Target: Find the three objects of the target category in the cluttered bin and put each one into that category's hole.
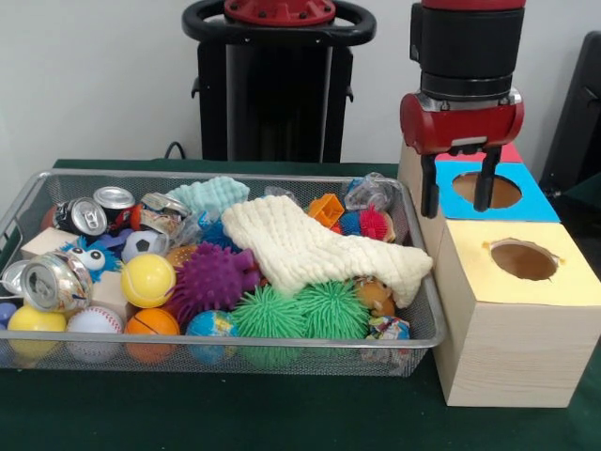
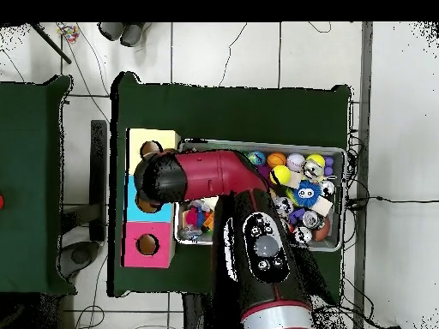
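Note:
My gripper [image 1: 457,201] hangs by the bin-side edge of the blue-topped box [image 1: 535,200], its two black fingers apart with nothing between them. In the overhead view the arm's head [image 2: 159,178] covers the blue box [image 2: 135,211] and hides the fingers. The wire bin [image 1: 282,352] holds soda cans [image 1: 56,282], a yellow tennis ball [image 1: 147,279], a basketball [image 1: 151,324], a baseball [image 1: 94,322], a purple spiky ball [image 1: 213,278] and green spiky balls [image 1: 300,312]. A cream cloth [image 1: 315,249] lies over the middle of the pile.
A yellow-topped wooden box [image 1: 526,282] with its own hole stands nearest the camera, right of the bin. A pink-topped box [image 1: 510,153] sits behind the blue one. Green cloth [image 1: 282,413] covers the table. From above, the bin [image 2: 344,199] lies right of the row of boxes.

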Action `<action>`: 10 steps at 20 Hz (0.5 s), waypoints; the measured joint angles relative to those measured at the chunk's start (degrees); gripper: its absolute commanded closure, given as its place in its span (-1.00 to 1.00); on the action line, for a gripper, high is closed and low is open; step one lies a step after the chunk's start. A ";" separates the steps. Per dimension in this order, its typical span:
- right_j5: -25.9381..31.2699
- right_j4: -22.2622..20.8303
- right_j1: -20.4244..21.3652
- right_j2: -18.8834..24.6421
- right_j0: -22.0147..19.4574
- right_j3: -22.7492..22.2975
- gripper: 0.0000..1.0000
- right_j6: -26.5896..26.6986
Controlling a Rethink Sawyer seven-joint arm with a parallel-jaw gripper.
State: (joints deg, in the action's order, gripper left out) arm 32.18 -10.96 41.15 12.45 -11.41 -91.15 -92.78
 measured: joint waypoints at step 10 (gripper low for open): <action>-1.34 0.32 2.42 0.60 -2.42 -7.30 -1.00 0.00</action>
State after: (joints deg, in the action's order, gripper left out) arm 30.85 -10.64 43.57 13.05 -13.83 -98.45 -92.78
